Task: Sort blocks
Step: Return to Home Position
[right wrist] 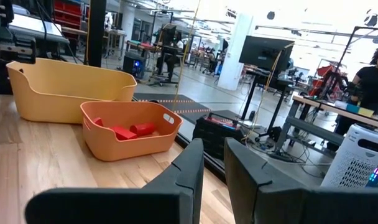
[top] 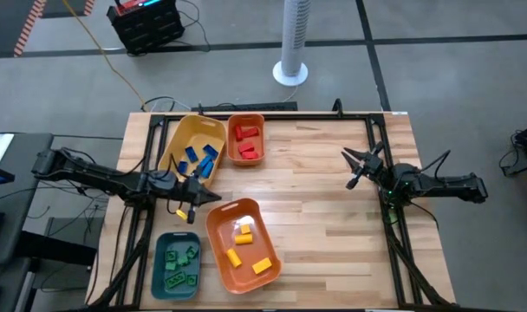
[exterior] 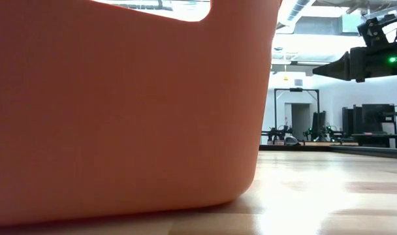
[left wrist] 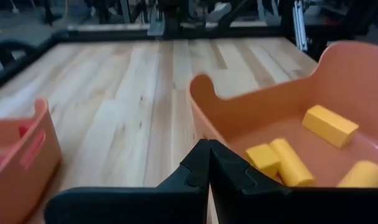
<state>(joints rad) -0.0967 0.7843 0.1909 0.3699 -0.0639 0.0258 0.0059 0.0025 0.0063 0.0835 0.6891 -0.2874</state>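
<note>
Left jaws pressed together; yellow blocks (left wrist: 329,124) in large orange bin (left wrist: 239,112) just ahead. Right jaws slightly spread; red blocks (right wrist: 130,132) in small orange bin (right wrist: 114,148) well ahead. Blue blocks (top: 203,160) in yellow bin (top: 178,139), green blocks (top: 178,260) in teal bin (top: 159,277), flanking left jaws.

Four bins (top: 210,234), two arms (top: 99,175), roughly twenty blocks (top: 262,266)

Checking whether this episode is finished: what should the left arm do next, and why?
Probably pull the left gripper back toward its base: its fingers are shut on nothing, all blocks sit in bins, and the right gripper waits aside.
</note>
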